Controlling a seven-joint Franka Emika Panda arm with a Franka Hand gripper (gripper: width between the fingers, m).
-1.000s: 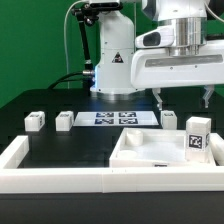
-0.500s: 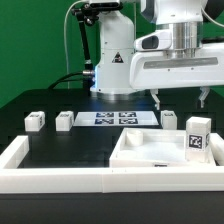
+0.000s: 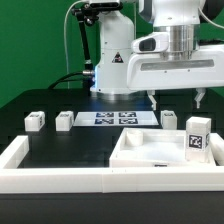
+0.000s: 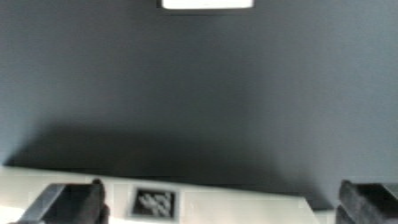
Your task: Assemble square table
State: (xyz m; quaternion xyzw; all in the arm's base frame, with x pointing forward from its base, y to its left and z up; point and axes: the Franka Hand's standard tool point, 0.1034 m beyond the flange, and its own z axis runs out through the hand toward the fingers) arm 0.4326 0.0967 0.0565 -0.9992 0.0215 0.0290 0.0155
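**Drifted toward the exterior view's left, jaws wide, nothing held**

Since a second ago my gripper [image 3: 176,101] has slid a little toward the exterior view's left and lowered slightly. No part on the black table has shifted with it.

- Jaws: spread wide, empty. Both fingers [image 3: 152,100] hang in free air. The wrist view shows the same gripper [image 4: 221,206] as two dark stubs with no part clamped between them.
- Reading: this looks like repositioning above the parts, not a pick. One leg already stands in the panel's corner, so I judge the assembly begun.

Where the parts lie:
- White plastic square tabletop panel with a raised rim [image 3: 140,152]: flat at the front, on the exterior view's right, below my jaws and nearer that camera.
- Near white tagged leg block [image 3: 197,140]: upright at the panel's right-hand side. It stands in the panel's corner.
- Rear white leg block [image 3: 169,119]: just behind the panel, roughly under the gap between my fingers as the exterior view draws it. Depth uncertain.
- Two far white leg blocks [image 3: 35,121] [image 3: 66,119]: well apart from me, toward the exterior view's left.
- Marker board [image 3: 113,118]: flat between those two and the rear block.

The wrist view shows a black-and-white tag [image 4: 155,203] on a pale surface between my fingers. Which part carries it I cannot tell.
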